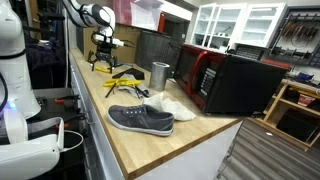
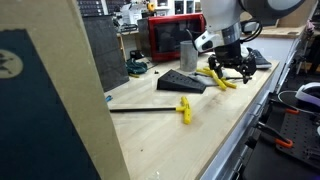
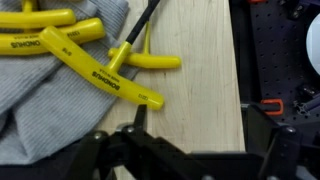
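Hex keys: yellow T-handles, piled partly on a grey cloth on the tabletop, off to one side of my open jaws. Only the wrist view shows the print on the handles. Only an exterior view shows a lone key lying well apart from the pile. My jaws are spread wide and hold nothing, hovering above the tabletop beside the pile; they do not touch it. Beyond the pile in an exterior view: cup, shoe, microwave.
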`<state>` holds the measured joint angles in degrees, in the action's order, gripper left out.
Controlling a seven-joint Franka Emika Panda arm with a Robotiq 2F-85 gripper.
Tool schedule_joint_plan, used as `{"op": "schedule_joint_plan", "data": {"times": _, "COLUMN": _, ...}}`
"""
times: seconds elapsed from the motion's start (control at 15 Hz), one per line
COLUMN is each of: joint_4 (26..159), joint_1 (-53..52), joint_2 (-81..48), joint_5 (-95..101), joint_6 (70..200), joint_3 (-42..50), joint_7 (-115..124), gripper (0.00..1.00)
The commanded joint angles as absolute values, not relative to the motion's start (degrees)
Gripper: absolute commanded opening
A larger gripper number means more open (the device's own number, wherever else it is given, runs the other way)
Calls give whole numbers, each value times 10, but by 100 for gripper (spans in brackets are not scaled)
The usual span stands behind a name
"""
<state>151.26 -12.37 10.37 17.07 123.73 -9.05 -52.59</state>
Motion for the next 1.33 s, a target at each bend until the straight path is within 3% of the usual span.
{"op": "schedule_joint_plan", "data": {"times": 0.0, "joint_4": 1540, "joint_1": -131, "joint_2": 125, "joint_5": 144, "joint_6": 1249, "joint_3": -77, "joint_7": -613, "gripper": 100}}
{"op": "schedule_joint_plan", "data": {"times": 1.27, "joint_4": 1543, "joint_1": -95, "joint_2": 137, "joint_5": 191, "joint_6": 1176, "joint_3": -44, "joint_7": -753, "gripper": 100}}
